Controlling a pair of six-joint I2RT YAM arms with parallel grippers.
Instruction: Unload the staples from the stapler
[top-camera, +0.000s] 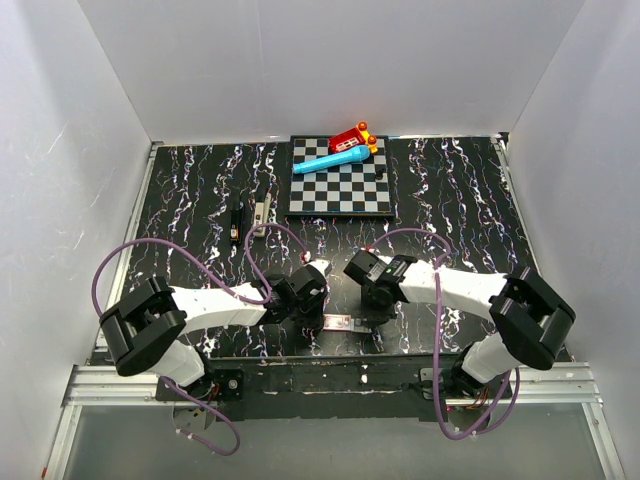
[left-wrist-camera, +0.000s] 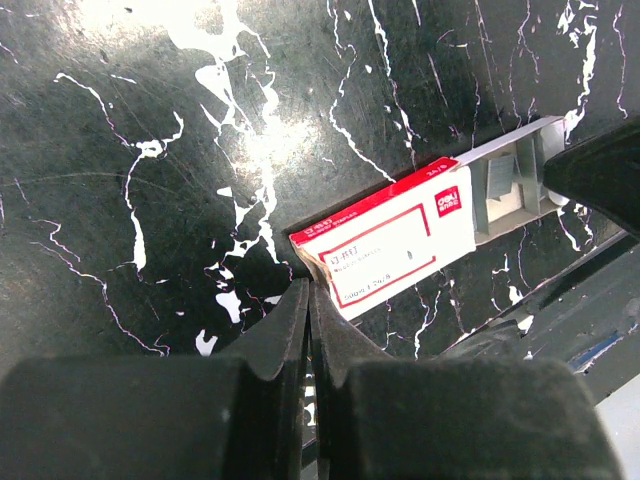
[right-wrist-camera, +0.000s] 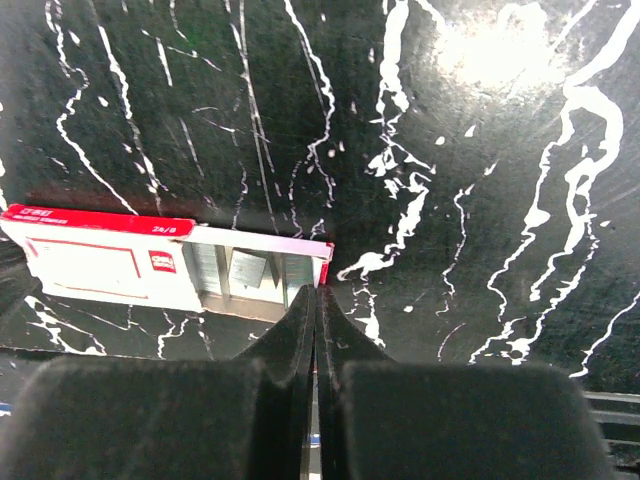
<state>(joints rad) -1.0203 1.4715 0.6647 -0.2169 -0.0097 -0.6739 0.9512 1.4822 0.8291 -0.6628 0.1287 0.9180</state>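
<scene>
Nearest: left gripper (left-wrist-camera: 308, 292), right gripper (right-wrist-camera: 315, 296), fingers pressed together, empty, flanking white-and-red cardboard box (left-wrist-camera: 390, 245); tray out, silvery staple strips (right-wrist-camera: 245, 270) inside. I judge bracing. Dark grey silver-topped stapler (top-camera: 262, 212) lies mid-left, well apart.

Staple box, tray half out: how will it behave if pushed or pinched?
Likely light: the staple box looks like thin card lying flat, so it should slide on the glossy table, not tip. Its tray sticks out, so an end push may telescope it. A hard pinch could crush it.
</scene>
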